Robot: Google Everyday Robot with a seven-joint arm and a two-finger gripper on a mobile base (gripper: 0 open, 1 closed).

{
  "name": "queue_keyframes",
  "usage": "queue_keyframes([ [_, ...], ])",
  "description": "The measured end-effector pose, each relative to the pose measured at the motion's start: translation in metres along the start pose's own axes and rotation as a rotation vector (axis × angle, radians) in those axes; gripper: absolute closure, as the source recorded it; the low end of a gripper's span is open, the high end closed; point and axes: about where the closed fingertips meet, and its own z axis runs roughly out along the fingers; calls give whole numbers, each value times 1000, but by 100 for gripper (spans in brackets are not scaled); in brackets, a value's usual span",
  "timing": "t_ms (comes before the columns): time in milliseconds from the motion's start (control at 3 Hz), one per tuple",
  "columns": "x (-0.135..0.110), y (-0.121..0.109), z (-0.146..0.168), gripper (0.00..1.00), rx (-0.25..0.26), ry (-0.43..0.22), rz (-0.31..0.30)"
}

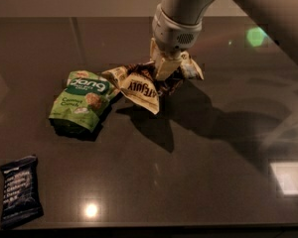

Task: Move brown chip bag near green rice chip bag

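The brown chip bag (pixel 141 86) is crumpled, brown and cream with dark lettering on a cream strip. It hangs just above the dark table, its left corner close to or touching the green rice chip bag (pixel 82 100). The green pouch lies flat at centre left. My gripper (pixel 165 69) comes down from the top right and is opening at the brown chip bag's upper part. The bag's middle is hidden behind the fingers.
A small dark navy bar wrapper (pixel 20 191) lies at the front left near the table's front edge (pixel 154 228). The dark glossy table (pixel 213 172) shows light reflections at the right and front. The arm's shadow falls right of the bags.
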Motion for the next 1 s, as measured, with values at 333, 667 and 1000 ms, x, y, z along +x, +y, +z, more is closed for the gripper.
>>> queue_keyframes([
  [333, -11, 2, 6, 36, -21, -40, 5],
  [667, -17, 5, 10, 12, -37, -76, 2],
  [1000, -18, 4, 10, 0, -31, -77, 1],
])
